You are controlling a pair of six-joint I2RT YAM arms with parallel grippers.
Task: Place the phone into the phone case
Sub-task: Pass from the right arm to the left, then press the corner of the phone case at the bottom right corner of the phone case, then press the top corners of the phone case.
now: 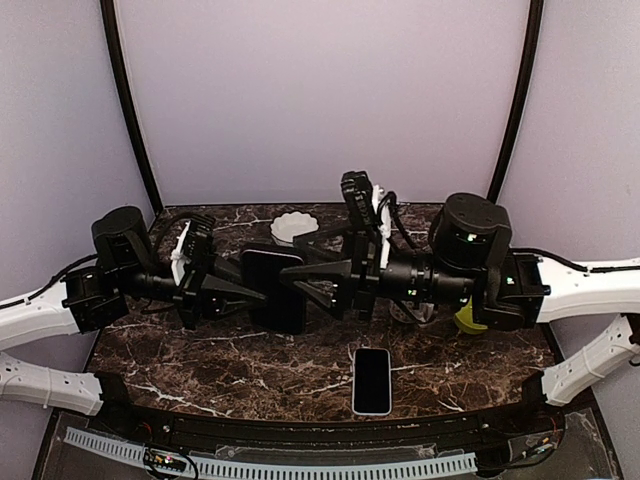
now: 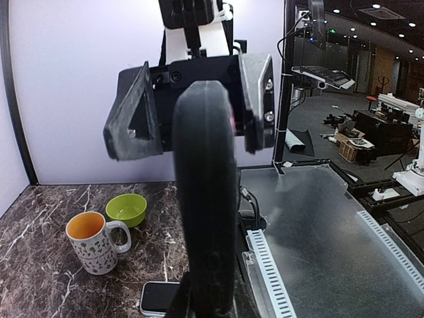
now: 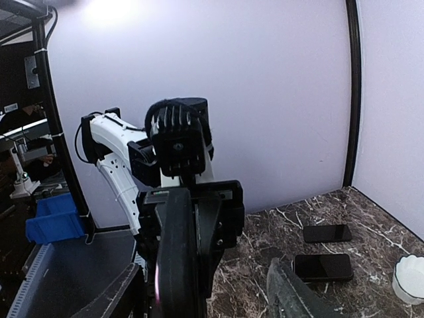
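Observation:
A black phone case (image 1: 275,290) hangs upright above the table's middle, between both arms. My left gripper (image 1: 262,293) is shut on its lower end, and in the left wrist view the case (image 2: 205,199) rises edge-on from those jaws. My right gripper (image 1: 292,282) stands open. Its fingers (image 2: 132,119) spread on either side of the case (image 3: 175,252) without touching it. A thin pink glint runs along one face of the case, and I cannot tell whether a phone sits inside. A phone (image 1: 372,380) with a light rim lies flat near the front edge.
A patterned mug (image 2: 96,243) and a green bowl (image 2: 126,209) stand under the right arm. A white bowl (image 1: 295,227) sits at the back. Two dark phones (image 3: 327,233) (image 3: 322,266) lie flat on the marble at the back left. A slotted cable duct (image 1: 250,465) runs along the front edge.

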